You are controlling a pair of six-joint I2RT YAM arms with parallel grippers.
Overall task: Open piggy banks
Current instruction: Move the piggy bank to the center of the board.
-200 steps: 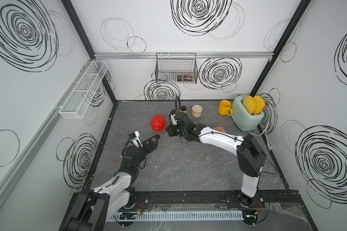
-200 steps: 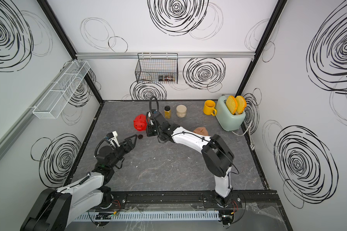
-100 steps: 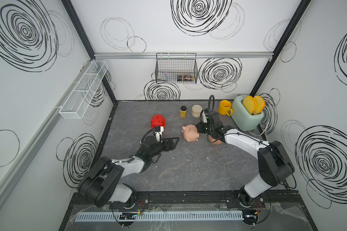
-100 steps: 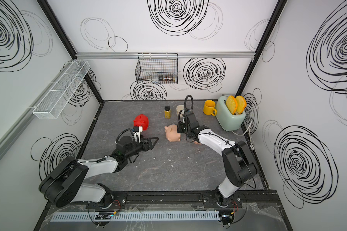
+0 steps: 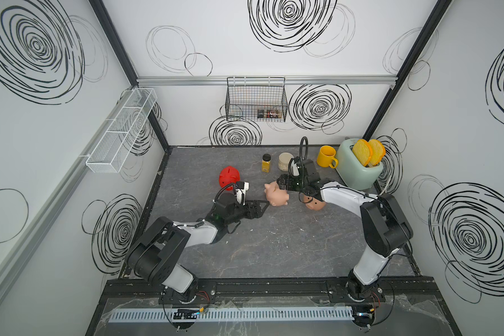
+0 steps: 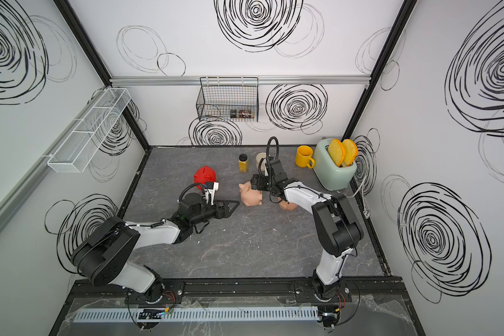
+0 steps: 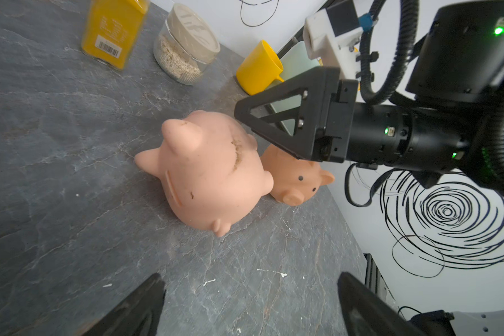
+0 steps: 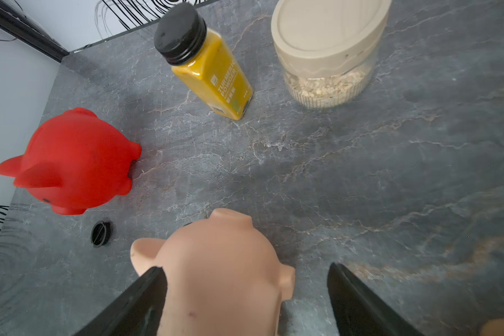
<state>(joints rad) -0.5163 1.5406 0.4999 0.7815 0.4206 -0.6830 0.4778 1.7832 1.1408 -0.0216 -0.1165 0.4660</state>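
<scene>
peeking beneath right arm (image 5: 344,197), peach-tan pig (image 5: 316,206)

Front tabletop (image 5: 274,247) bare, passable. Pink pig (image 5: 276,195) flanked: left gripper (image 5: 264,207), right gripper (image 5: 283,184), tan pig (image 5: 314,205) close; bottle (image 5: 266,163), jar (image 5: 285,161) behind.

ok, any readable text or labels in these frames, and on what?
"TURMERIC POWDER": on the yellow square spice bottle with black cap.
That bottle's fine print and barcode digits: too blurred to read.
Embossed mark on the beige lid of the clear oat jar: illegible.
</scene>
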